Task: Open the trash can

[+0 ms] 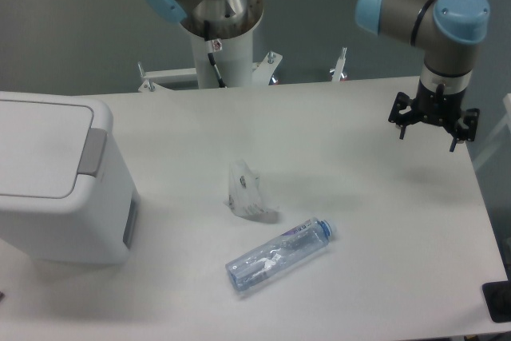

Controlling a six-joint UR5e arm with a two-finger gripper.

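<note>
White table (335,133), grey-green wall (72,21)

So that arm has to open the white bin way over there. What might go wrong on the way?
The gripper hangs at the far side of the table from the trash can. Sweeping low across, it might knock the lying bottle or the crumpled clear plastic. The grey push tab is a narrow target on the closed lid's edge; a slightly off press may hit the lid and leave it shut.

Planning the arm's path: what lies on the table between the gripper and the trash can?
In the camera view, a crumpled clear wrapper lies between the gripper and the trash can; a bottle lies nearer the front, off the direct line.
</note>
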